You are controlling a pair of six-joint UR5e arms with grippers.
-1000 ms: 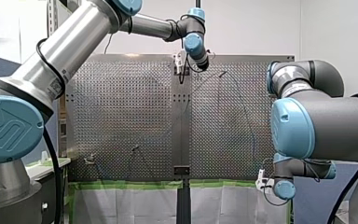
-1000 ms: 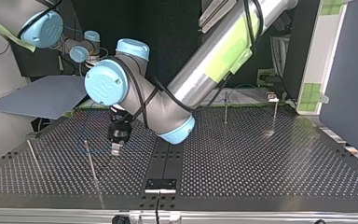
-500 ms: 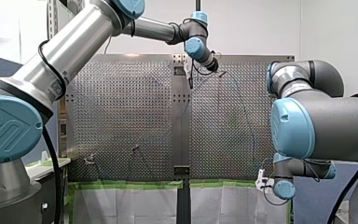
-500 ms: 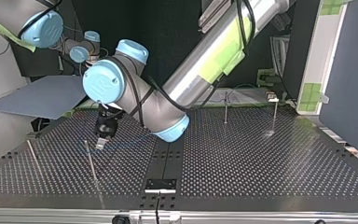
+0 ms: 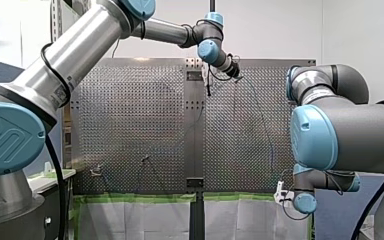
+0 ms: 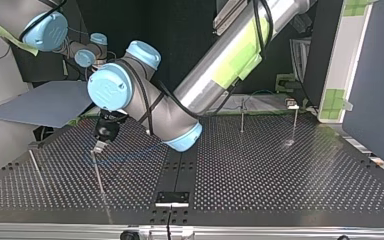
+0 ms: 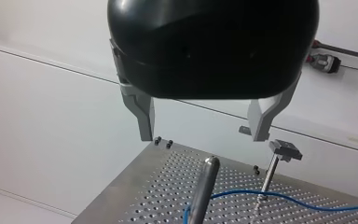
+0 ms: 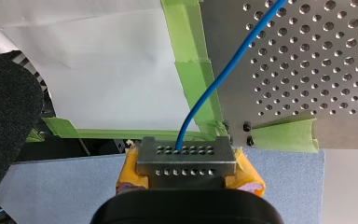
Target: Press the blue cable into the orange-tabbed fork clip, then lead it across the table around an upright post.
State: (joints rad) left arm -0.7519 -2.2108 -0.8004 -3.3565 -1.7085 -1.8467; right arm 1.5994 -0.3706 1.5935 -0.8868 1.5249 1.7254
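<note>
My left gripper [image 7: 203,137]: metal fingers spread wide, nothing between them. It hangs above the perforated table [image 6: 280,170] at the top view's left. The rounded head of an upright post [image 7: 204,186] sits just below and ahead of the gap. Beyond that stands a thin rod [image 7: 266,179] topped by a flat-headed fitting [image 7: 285,151]. I cannot tell whether this is the fork clip; no orange tab resolves in any view.

My right gripper [image 8: 185,161]: yellow pads closed on a small perforated metal block; the blue cable [image 8: 216,86] leaves the block and runs up onto the plate. In the front view this arm is parked low, off the table's near edge.

Cable location: from my right gripper it crosses the table and lies slack on the surface. It passes close by the post under my left gripper.

Handling judgement: thin, light and limp. It will sag and keep no shape, so any tension must come from the held ends. The jacket looks smooth, so it will probably slide through a loose pinch, which helps for leading but not for pressing. Best hold looks like the free run just beside the post, fingers square across it and low to the plate. Risks: straddling the post instead of the cable, or pulling the slack round the wrong side
</note>
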